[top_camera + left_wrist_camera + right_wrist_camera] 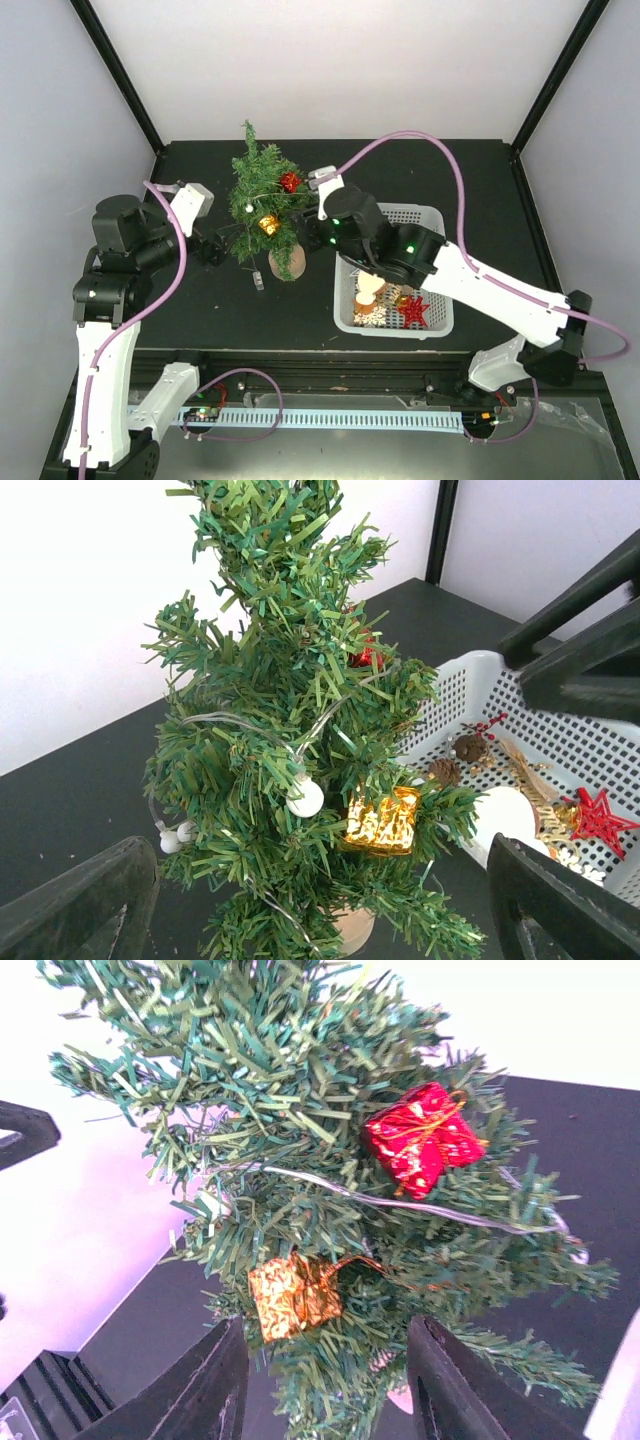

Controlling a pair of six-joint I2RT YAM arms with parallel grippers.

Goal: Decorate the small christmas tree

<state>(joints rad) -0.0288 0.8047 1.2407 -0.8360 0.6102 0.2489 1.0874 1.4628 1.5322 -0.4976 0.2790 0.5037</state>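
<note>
The small christmas tree (262, 205) stands left of the white basket (420, 213) on its wooden base (287, 263). It carries a red gift box (290, 181), a gold gift box (268, 224) and a string with white bulbs (305, 798). My left gripper (215, 248) is open at the tree's left side; in its wrist view (320, 920) the jaws stand wide on either side of the lower branches. My right gripper (318, 228) is open at the tree's right side, its jaws (330, 1390) around low branches just under the gold box (295, 1295). The red box (420, 1135) hangs above.
The basket (470, 675) holds a red star (413, 310), pine cones (445, 770), a white ball (505, 815) and other ornaments. A small clear piece (258, 280) lies on the black table beside the tree's base. White walls enclose the back and sides.
</note>
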